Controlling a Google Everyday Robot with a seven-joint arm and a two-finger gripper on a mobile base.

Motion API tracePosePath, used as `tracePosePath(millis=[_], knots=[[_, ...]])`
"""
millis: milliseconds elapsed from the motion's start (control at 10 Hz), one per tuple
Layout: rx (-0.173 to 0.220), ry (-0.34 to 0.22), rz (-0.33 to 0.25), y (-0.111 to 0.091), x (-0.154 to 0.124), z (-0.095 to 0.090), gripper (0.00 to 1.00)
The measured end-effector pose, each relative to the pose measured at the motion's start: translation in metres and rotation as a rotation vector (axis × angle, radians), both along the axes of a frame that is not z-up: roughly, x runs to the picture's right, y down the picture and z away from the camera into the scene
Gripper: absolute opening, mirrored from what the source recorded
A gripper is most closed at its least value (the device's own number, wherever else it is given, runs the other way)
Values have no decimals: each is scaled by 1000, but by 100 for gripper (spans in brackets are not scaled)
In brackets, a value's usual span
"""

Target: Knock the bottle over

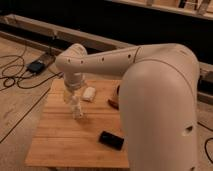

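Can't tell whether the fingers are spread or pressed together — the gripper (74,98) hangs down off the wrist over the left part of the tabletop (60,140), and it blends right into the bottle (77,110). The bottle is the pale slim thing directly under the gripper, looking roughly upright on the wood, touching or just about touching the gripper tip; I can't make out which.

Just to the right of the bottle, a bit farther back, there's a small white block (89,93) lying flat. Nearer the front edge and to the right sits a black phone-like slab (111,140), flat on the boards, well apart from the bottle.

The arm (105,60) comes in from the right, elbowing over the tabletop, and its big white shell (160,110) fills the whole right side — it hides everything on that half, apart from a sliver of a dark, brownish thing (114,101) peeking out at its edge.

Cables and a dark box (36,66) lie on the floor at far left.
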State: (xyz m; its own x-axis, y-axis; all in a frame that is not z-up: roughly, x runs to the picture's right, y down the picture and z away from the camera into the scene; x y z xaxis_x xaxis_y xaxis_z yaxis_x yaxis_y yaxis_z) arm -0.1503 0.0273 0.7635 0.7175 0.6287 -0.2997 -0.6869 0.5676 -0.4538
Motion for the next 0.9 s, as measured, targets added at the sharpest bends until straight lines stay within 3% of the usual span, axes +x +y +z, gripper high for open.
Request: tracePosePath(millis=[400,900], knots=[[12,47,35,-22,16,22,80],[16,135,78,-42,61,51,80]])
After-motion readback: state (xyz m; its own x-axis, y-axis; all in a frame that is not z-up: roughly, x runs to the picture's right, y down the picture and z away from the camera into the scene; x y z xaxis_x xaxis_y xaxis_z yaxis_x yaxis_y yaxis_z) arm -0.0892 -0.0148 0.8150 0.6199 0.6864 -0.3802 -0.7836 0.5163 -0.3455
